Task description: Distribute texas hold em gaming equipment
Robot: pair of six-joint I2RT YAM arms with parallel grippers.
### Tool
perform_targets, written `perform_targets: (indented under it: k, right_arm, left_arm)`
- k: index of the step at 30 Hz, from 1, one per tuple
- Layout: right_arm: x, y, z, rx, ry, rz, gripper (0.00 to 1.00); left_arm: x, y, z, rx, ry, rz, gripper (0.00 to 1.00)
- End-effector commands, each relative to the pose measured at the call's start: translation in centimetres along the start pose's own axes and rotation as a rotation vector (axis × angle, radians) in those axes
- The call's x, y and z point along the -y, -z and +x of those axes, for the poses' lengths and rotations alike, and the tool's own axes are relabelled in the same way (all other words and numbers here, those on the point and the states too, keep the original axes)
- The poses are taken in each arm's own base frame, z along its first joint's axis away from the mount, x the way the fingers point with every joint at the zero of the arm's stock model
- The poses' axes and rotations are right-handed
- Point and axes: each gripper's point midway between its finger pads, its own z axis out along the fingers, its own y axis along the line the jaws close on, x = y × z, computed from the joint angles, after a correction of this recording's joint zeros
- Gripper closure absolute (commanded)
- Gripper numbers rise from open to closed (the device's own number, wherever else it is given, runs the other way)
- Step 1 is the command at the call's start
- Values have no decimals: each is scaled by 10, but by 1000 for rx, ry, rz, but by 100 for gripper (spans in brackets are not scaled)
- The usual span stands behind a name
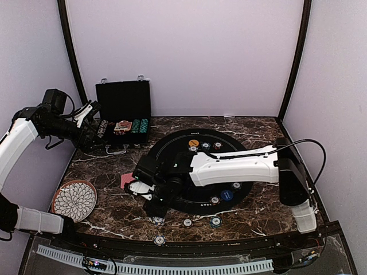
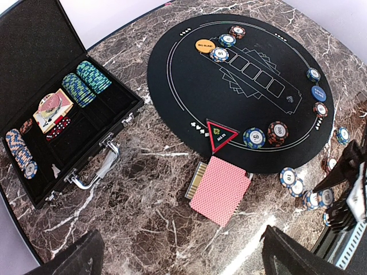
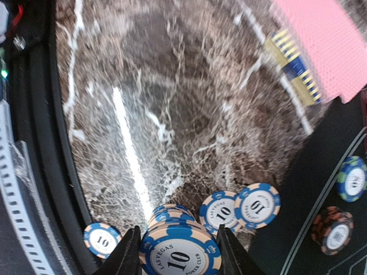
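Note:
In the right wrist view my right gripper (image 3: 179, 255) is shut on a stack of blue "10" poker chips (image 3: 179, 246), low over the marble. Three more blue chips lie flat around it: one (image 3: 102, 239) to the left and two overlapping (image 3: 241, 209) to the right. From above, this gripper (image 1: 151, 199) hangs beside the black round mat (image 1: 172, 146). A red-backed card deck (image 2: 221, 189) lies by the mat's edge, near the triangle marker (image 2: 222, 134). On the mat sit an orange button (image 2: 205, 44) and a blue button (image 2: 319, 93). My left gripper (image 1: 89, 122) stands open, high near the case.
The open black case (image 2: 51, 166) holds chip rows and cards at the back left. A flower-patterned plate (image 1: 74, 200) sits front left. Loose chips (image 1: 187, 222) lie along the front edge. More chips (image 2: 265, 136) ring the mat. My right arm (image 1: 241, 166) spans the mat.

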Motion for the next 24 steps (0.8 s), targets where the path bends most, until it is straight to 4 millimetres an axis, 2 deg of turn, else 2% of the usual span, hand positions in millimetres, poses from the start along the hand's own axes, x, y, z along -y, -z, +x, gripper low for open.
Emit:
perform_targets:
  k: [1, 6, 9, 14, 19, 24]
  right_arm:
    - [15, 58, -35, 139, -55, 29, 100]
    - [57, 73, -29, 155, -142, 90, 100]
    - [92, 71, -12, 129, -210, 156, 100]
    - [128, 65, 15, 102, -290, 188, 100]
    - [144, 50, 43, 64, -332, 191, 100]
    - [145, 31, 63, 25, -349, 174, 100]
  left_arm:
    - [8, 10, -3, 10, -14, 6, 1]
    - [8, 10, -2, 9, -13, 10, 1]
    - [8, 9, -3, 10, -13, 12, 1]
    - [8, 10, -5, 16, -15, 13, 1]
    - [8, 8, -5, 17, -16, 17, 1]
    - [7, 7, -5, 15, -14, 20, 1]
